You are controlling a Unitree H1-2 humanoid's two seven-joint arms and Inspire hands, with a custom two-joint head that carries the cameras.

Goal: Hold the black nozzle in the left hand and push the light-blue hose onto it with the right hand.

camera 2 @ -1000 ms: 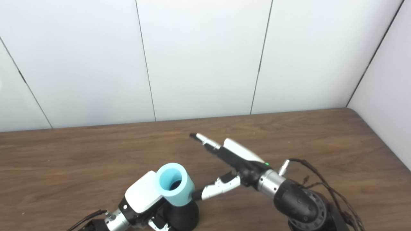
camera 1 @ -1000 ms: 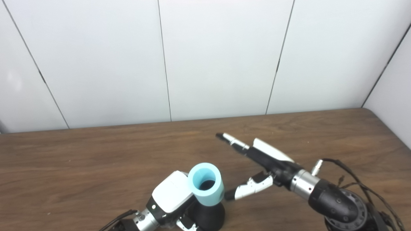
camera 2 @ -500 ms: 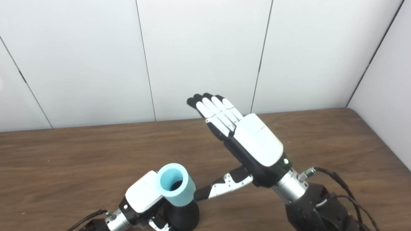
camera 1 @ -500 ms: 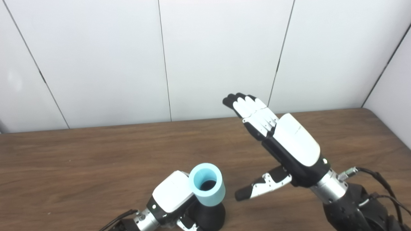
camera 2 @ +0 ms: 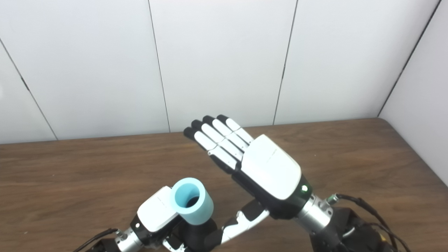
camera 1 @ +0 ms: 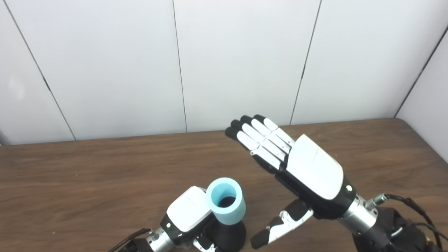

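Observation:
A short light-blue hose (camera 1: 225,201) sits on top of a black cone-shaped nozzle (camera 1: 227,236) near the table's front edge, its open end facing up. My left hand (camera 1: 185,213) is shut around the nozzle's base from the left. My right hand (camera 1: 301,168) is open, raised to the right of the hose with its back facing up and its fingers (camera 2: 217,138) straight, pointing up and left. Its thumb (camera 1: 278,227) hangs down beside the nozzle; whether it touches the nozzle is unclear.
A brown wooden table (camera 1: 87,175) fills the lower half of both views. White wall panels (camera 1: 241,63) stand behind it and at the right. Black cables (camera 1: 406,204) trail from my right wrist.
My right hand rose from a lower, edge-on pose and turned its back upward, then came slightly leftward. The left hand, nozzle and hose stayed still.

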